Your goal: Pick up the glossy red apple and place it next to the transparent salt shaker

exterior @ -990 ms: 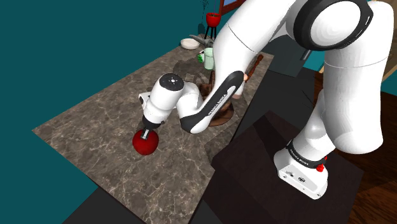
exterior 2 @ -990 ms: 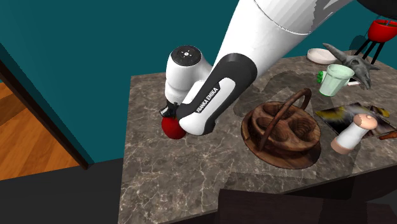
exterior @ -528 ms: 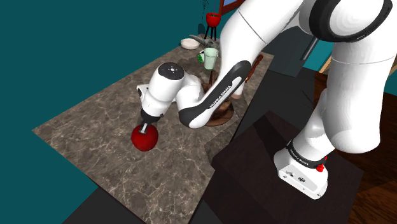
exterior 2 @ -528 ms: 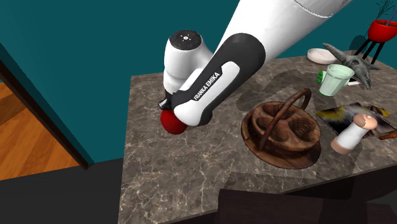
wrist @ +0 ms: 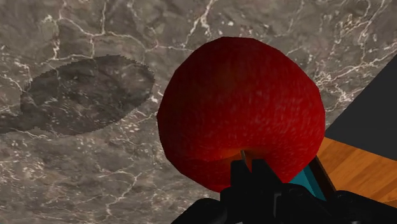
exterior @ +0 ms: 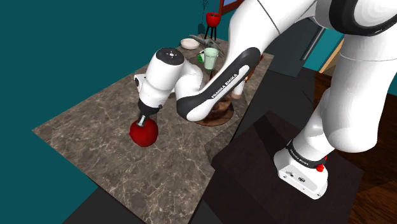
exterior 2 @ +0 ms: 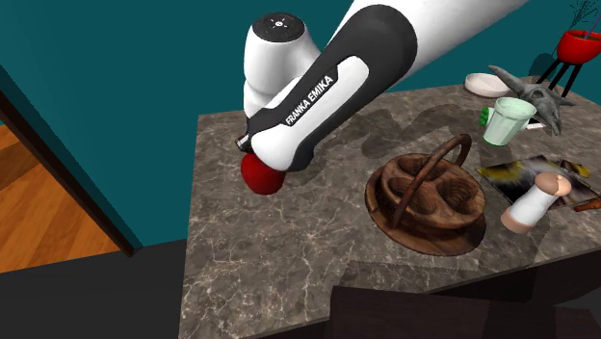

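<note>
A glossy red apple hangs above the marble counter, near its end far from the basket. My gripper is shut on the top of the apple, coming down from above. In the wrist view the black fingers pinch the apple, whose shadow lies apart on the stone beside it. The salt shaker, pale with a pinkish cap, stands at the counter's other end in the second exterior view, just past the wooden basket.
A green cup, a white bowl, a grey figure and a red pot on a stand crowd the far end. A magazine lies beside the shaker. The counter edge drops to dark grey floor.
The gripper has risen with the apple held in it, lifting it higher off the counter. The arm's forearm has swung upward too.
</note>
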Controlling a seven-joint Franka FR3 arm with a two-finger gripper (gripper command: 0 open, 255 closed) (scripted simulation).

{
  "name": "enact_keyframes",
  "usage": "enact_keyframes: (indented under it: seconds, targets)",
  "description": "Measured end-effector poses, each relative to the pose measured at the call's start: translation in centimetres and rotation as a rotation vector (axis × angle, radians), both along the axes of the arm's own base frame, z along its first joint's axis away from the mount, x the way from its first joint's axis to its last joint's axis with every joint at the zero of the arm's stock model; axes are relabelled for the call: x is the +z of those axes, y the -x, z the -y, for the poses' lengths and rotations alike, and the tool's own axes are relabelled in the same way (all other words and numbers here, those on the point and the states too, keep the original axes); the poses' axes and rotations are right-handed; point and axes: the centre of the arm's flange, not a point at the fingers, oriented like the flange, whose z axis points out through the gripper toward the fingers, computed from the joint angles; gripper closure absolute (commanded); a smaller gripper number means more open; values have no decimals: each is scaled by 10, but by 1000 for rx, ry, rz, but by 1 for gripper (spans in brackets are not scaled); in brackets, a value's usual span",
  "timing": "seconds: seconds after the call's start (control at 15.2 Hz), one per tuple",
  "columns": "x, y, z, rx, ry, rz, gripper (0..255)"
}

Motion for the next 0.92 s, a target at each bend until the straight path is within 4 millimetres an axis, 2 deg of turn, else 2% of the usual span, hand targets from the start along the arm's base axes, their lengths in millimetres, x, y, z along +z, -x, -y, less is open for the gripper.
enact_keyframes:
  seconds: [0.92]
  targets:
    - [72, 0, 0, 0, 0, 0, 255]
